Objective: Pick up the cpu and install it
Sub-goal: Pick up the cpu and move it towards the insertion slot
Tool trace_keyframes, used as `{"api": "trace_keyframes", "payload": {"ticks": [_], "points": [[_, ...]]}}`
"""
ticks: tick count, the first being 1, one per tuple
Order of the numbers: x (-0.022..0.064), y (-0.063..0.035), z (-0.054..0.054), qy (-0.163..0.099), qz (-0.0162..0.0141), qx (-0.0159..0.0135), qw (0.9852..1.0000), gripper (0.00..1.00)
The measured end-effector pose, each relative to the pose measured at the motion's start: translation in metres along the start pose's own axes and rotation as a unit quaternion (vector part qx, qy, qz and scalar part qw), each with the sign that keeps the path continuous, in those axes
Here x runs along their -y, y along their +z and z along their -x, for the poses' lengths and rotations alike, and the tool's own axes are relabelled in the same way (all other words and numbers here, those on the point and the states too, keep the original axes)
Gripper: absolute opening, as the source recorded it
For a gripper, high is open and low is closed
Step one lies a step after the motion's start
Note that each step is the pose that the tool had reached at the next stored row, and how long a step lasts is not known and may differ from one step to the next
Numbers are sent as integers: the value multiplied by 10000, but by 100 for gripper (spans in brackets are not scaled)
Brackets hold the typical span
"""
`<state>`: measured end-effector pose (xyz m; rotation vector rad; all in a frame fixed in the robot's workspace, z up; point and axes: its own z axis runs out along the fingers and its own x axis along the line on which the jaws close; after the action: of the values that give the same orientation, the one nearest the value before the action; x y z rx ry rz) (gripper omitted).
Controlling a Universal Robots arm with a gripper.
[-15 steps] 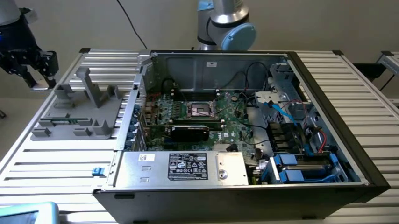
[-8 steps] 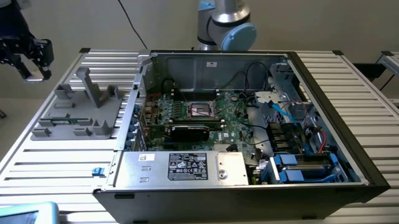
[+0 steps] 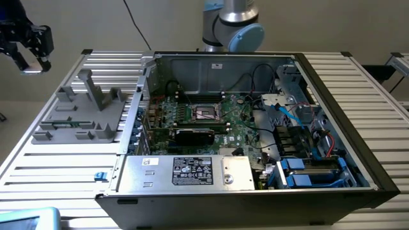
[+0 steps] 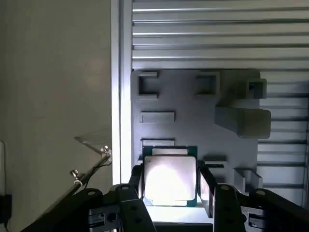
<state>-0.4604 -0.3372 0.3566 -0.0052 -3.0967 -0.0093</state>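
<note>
Currently: cpu [image 4: 169,176], one, silver top up, clamped by two opposite edges in my jaws, high over the counter's [image 3: 361,91] far corner on the exterior view's left, well above the grey holder [image 3: 83,112]. Socket [image 3: 208,113]: mid-board inside the case [image 3: 217,64]. Handling, I judge: keep it level, clear the case wall, square it to the socket.

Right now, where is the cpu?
The cpu sits clamped in the gripper, held in the air above the grey fixture at the exterior view's far left, outside the computer case.
</note>
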Motion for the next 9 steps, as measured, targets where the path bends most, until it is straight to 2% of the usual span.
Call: {"api": "trace_keyframes", "payload": {"ticks": [4,9], "points": [[55,-176,150,-1,8,-1,10000,55],[100,-318,361,0,14,-3,10000,55]]}}
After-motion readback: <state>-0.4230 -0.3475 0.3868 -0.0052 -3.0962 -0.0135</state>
